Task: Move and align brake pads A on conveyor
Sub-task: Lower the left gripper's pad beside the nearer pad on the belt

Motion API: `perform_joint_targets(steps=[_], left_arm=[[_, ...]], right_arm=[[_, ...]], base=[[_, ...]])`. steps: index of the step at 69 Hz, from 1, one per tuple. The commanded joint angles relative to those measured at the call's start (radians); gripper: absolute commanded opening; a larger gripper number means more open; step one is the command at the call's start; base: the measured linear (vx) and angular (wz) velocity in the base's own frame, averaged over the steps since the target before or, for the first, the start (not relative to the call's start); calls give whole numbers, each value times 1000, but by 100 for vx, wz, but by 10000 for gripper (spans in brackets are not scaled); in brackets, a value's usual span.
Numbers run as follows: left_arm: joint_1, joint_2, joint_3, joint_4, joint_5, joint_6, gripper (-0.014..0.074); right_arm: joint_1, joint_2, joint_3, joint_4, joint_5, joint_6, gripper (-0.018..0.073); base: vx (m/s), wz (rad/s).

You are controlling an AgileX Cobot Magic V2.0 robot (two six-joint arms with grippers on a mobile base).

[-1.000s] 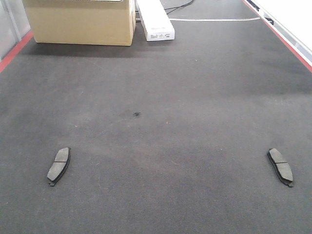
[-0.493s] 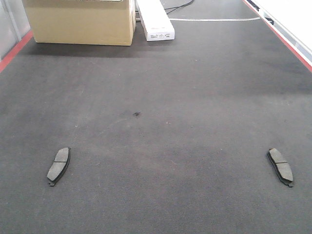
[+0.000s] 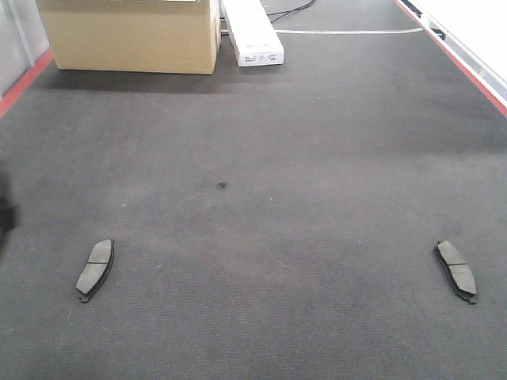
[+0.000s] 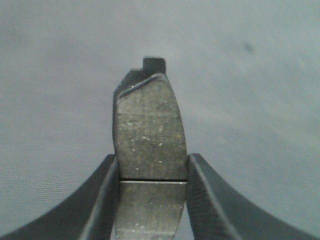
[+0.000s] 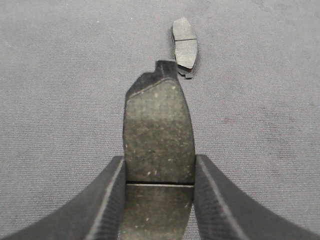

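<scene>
The left tool (image 4: 152, 200) pinches a brake pad (image 4: 150, 145) between its two dark fingers (image 4: 102, 200), which press on the pad's long sides near its thin cross groove. The pad points away from the wrist camera, its small tab at the far end, over the blurred grey conveyor (image 4: 260, 100).

The right tool (image 5: 159, 200) grips a second brake pad (image 5: 159, 135) the same way, fingers (image 5: 212, 200) closed against both long edges at the groove. Just past the tab of this held pad, a third brake pad (image 5: 185, 47) lies flat on the belt.

In the front view only the left tool shows, partly, at the left edge. Two pads lie on the rough charcoal belt (image 3: 261, 158), well apart: one near the left (image 3: 96, 269) and one near the right (image 3: 456, 271), both roughly lengthwise along the belt and slightly angled. Red strips (image 3: 28, 79) run along the belt's edges. At the far end stand a cardboard box (image 3: 131, 36) on the left and a white carton (image 3: 252, 32) just beside it.
</scene>
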Motion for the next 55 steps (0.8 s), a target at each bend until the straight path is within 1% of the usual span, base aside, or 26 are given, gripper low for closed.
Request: perform_joint_targets(steps=[1, 4, 11, 23, 32, 46, 55], left_arm=[[-11, 101, -97, -120, -7, 55, -6], [-19, 159, -125, -151, 9, 62, -6], [-44, 254, -160, -176, 19, 59, -6], [-99, 365, -171, -175, -19, 0, -6], [-144, 422, -171, -174, -52, -18, -6], [-188, 486, -173, -169, -85, -85, -6], [-218, 523, -201, -159, -84, -91, -6]], right_arm=[[-7, 6, -28, -14, -74, -1, -4], [-7, 6, -28, -14, -74, -1, -4], [-7, 6, -28, -14, -74, -1, -4], [-7, 6, -28, -14, -74, -1, -4], [-7, 6, -28, -14, -74, -1, -4], [-7, 6, -28, -14, -74, -1, -4], [-7, 6, -28, -14, -74, -1, -4]], base=[[0, 0], [0, 0], [0, 0], [0, 0], [0, 0], [0, 0], [0, 0]])
